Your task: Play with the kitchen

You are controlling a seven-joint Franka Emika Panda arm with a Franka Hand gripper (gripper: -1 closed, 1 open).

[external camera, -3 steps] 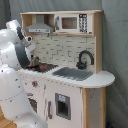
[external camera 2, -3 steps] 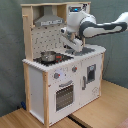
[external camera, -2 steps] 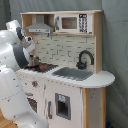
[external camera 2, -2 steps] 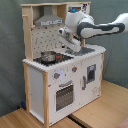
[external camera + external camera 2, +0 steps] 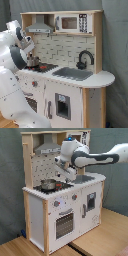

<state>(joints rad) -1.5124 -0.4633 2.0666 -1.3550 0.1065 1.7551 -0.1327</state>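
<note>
arm reaching in over the hob of the kitchen point(image 5: 60, 203)

the kitchen fills the middle of both exterior views. the gripper point(image 5: 64, 169) hangs under the hood point(image 5: 46, 149), just above the hob, near a small metal pot point(image 5: 48, 184); whether its fingers are apart or together i cannot tell. it looks like an approach to the pot; next it likely needs lowering squarely over the pot.

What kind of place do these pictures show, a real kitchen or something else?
Probably a lab or test room, not a real kitchen. A toy play kitchen stands alone before a plain grey curtain, on wooden boards, with a robot arm reaching over its hob.
</note>
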